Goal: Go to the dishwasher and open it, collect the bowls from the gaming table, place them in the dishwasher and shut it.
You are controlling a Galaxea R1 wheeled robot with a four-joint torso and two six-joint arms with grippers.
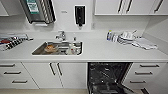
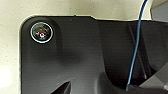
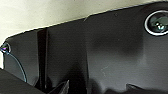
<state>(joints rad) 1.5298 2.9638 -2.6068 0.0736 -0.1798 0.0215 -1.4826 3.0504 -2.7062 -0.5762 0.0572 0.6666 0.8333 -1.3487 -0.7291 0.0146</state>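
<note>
The dishwasher (image 1: 108, 75) stands open under the white counter (image 1: 100, 51), right of the sink. Its dark inside with wire racks shows, and its door hangs down toward the floor at the lower edge of the head view. The gaming table and the bowls are out of view. In both wrist views the robot's own dark plate (image 2: 75, 55) (image 3: 107, 55) lies in front of a pale surface.
A steel sink (image 1: 58, 48) holds some dishes, with a tap (image 1: 60, 35) behind it. Stacked dishes and a cloth (image 1: 130, 38) lie on the counter's right. White drawers (image 1: 12, 73) and cabinet doors (image 1: 55, 73) flank the dishwasher. A wall dispenser (image 1: 80, 15) hangs above.
</note>
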